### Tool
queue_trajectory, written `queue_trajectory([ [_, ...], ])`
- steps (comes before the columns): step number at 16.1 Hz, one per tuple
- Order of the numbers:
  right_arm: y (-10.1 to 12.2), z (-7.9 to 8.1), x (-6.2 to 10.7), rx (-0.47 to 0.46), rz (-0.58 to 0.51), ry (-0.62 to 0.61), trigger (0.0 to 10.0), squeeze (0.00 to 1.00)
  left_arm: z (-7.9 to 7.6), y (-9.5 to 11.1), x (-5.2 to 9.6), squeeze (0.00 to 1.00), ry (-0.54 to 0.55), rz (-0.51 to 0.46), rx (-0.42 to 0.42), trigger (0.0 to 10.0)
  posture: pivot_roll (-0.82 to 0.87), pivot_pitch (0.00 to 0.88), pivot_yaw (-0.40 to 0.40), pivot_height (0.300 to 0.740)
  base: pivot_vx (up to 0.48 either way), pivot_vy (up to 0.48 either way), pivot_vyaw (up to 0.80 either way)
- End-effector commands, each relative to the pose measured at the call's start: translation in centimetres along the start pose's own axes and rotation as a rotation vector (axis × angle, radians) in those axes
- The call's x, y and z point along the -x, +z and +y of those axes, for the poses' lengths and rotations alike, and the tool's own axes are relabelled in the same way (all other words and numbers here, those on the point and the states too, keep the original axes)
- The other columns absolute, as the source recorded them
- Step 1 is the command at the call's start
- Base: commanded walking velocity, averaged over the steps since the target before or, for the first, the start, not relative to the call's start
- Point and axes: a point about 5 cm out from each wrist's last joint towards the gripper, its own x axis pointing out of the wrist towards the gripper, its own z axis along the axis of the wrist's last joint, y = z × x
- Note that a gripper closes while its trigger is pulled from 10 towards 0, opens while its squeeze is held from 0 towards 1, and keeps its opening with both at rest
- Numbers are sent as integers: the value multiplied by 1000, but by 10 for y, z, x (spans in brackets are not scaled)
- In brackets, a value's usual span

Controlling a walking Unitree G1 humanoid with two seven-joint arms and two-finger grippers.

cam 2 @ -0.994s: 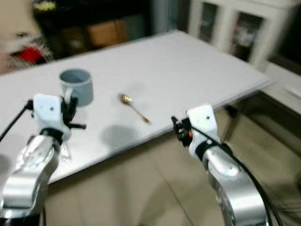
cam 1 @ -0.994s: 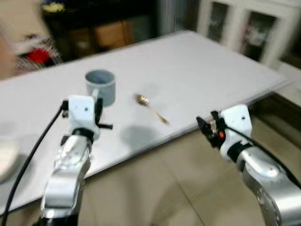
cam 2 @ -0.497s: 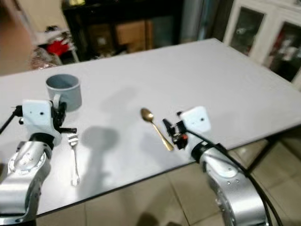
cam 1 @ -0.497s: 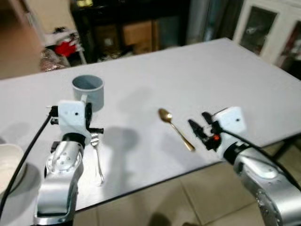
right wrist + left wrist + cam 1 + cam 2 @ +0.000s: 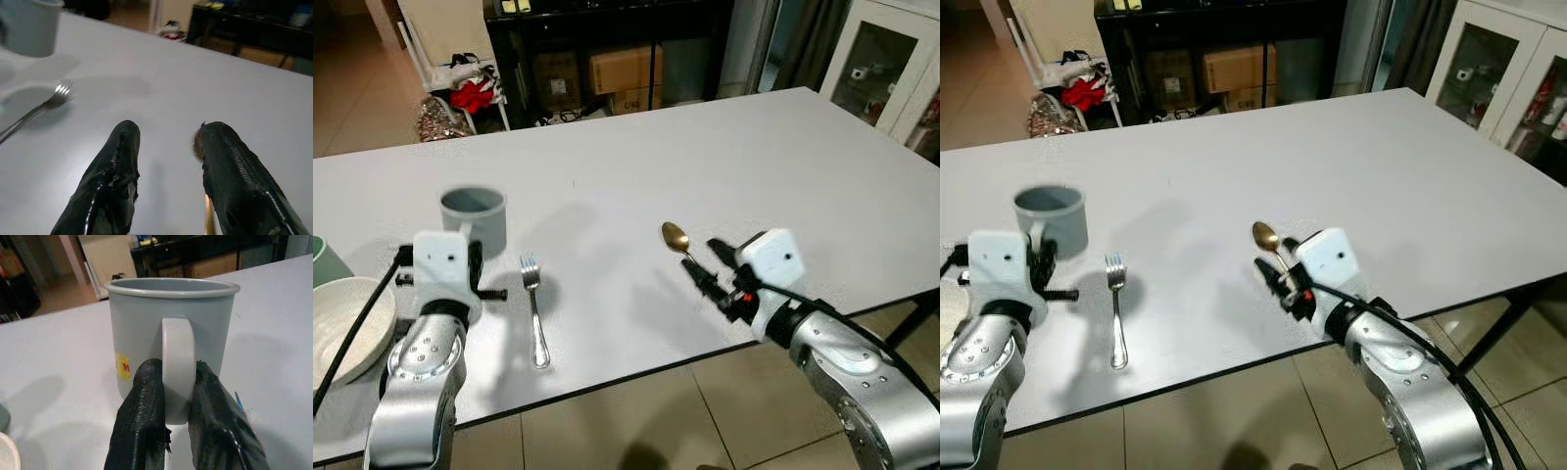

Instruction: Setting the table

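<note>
Left claw point(image 5: 178, 396) clamped on mug point(image 5: 171, 340) handle, right claw point(image 5: 166, 171) apart, spoon point(image 5: 677, 239) seemingly beside one finger.

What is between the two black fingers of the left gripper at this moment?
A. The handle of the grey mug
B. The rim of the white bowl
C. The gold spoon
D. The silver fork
A. In the left wrist view the left gripper has one finger on each side of the handle of the grey mug, pressed against it, while the fork lies apart on the table.
</note>
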Motion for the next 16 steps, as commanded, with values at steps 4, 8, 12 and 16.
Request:
queue_trajectory([
  [4, 2, 9, 1, -13, -35, 191, 10000, 0, 12, -12, 0, 0, 43, 35, 76, 10000, -32, 0, 58, 740, 0, 0, 0],
  [8, 7, 14, 9, -74, -40, 368, 10000, 0, 11, -23, 7, 0, -9, 60, 162, 10000, -24, 0, 44, 740, 0, 0, 0],
  [12, 6, 15, 16, -91, -18, 469, 10000, 0, 2, -42, 16, 0, -135, 95, 207, 10000, -24, 0, 39, 740, 0, 0, 0],
  [16, 5, 16, 19, -84, 5, 508, 10000, 0, 3, -59, 18, 0, -165, 140, 184, 10000, -25, 0, 47, 740, 0, 0, 0],
])
